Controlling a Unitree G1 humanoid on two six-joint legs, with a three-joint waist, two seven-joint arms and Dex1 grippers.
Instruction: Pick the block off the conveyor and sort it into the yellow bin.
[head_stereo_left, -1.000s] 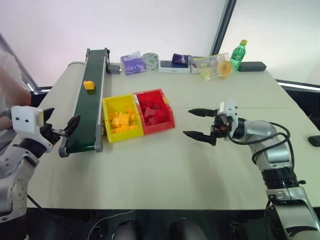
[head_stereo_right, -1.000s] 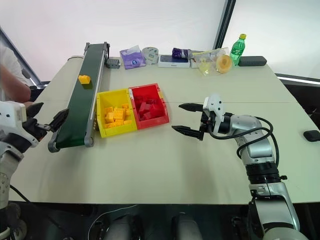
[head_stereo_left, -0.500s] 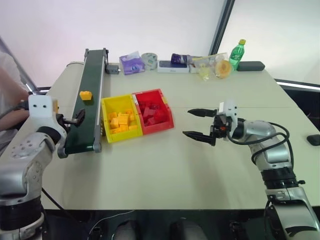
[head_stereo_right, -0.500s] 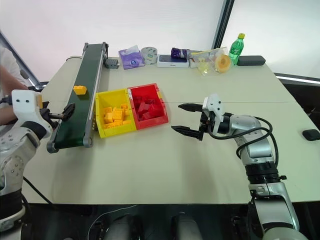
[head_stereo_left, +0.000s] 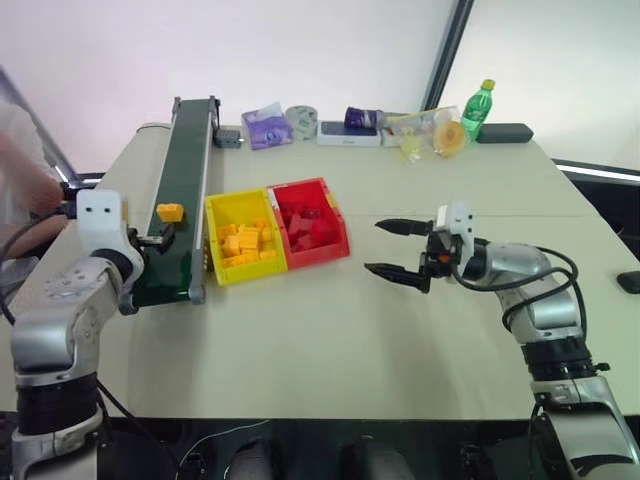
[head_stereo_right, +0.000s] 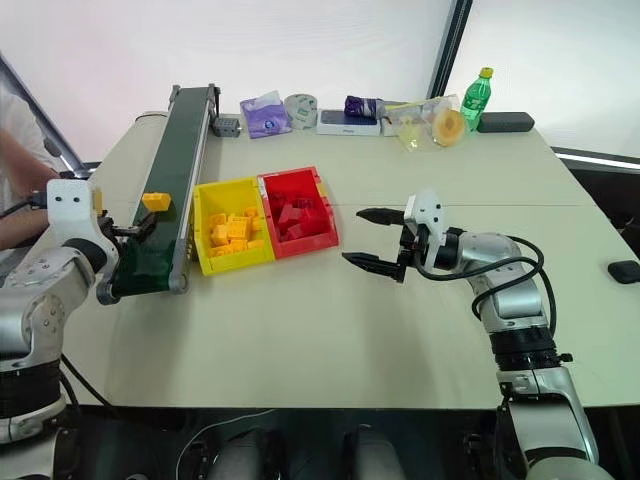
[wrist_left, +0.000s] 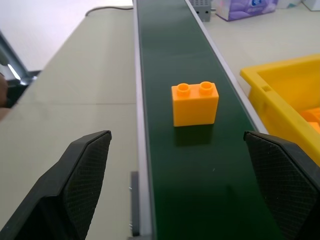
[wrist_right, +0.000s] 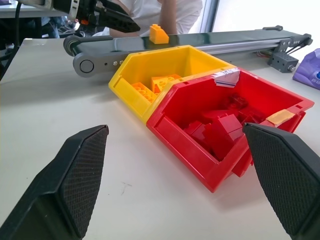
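Observation:
The block (wrist_left: 195, 103), a small yellow-orange brick with two studs, rides upright on the conveyor (head_stereo_left: 186, 150), a long dark green belt in a grey frame on the table's left. My left gripper (wrist_left: 177, 145) is open over the belt's near end, pointing along it, with the block a short way ahead between the lines of its fingers. The yellow bin (head_stereo_left: 240, 196) stands just right of the belt, holding several yellow bricks. My right gripper (head_stereo_left: 376, 246) hovers open and empty over the table, right of the bins, pointing at them.
A red bin (head_stereo_left: 300, 186) with dark red blocks touches the yellow bin's right side. A purple pouch (head_stereo_left: 266, 126), a tape roll (head_stereo_left: 301, 120), bags and a green bottle (head_stereo_left: 475, 108) line the far edge. A person's arm (head_stereo_left: 25, 185) is at the left.
The block has travelled down the belt toward its near end. My left gripper has swung in over the belt's near end and levelled out behind the block. The right arm is still.

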